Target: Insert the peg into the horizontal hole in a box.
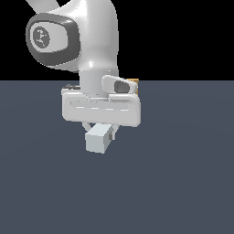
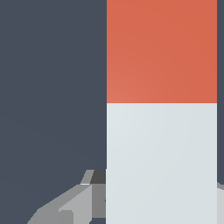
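While aloft above floor (image 1: 183,183), pincer (image 1: 99,130) clamps peg (image 1: 98,139), orange end outward

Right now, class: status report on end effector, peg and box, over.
End effector shut on peg. Peg's orange end leads. Box barely visible behind arm; hole unseen.

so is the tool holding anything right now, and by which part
The tool holds the peg by its pale grey-white part; the orange-red end sticks out beyond the fingers.

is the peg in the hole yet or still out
Out. The peg hangs in the gripper above the floor, and its orange-red end shows bare in the wrist view.
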Controlling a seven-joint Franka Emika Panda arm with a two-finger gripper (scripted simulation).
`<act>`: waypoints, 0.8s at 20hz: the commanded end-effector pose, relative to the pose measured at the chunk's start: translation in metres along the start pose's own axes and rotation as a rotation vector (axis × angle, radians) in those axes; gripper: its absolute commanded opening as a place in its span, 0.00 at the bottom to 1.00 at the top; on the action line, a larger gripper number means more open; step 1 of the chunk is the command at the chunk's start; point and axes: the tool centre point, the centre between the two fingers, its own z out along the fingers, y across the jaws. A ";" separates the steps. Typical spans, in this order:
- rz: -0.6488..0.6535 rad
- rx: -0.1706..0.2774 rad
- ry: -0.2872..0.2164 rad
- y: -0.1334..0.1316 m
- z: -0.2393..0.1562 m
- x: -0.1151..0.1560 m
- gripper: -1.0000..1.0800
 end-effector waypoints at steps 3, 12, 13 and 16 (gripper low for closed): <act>0.018 -0.004 0.001 -0.017 -0.018 0.050 0.00; 0.046 -0.004 0.001 -0.040 -0.042 0.125 0.00; 0.048 -0.004 0.001 -0.042 -0.044 0.131 0.00; 0.053 -0.004 0.001 -0.045 -0.048 0.145 0.00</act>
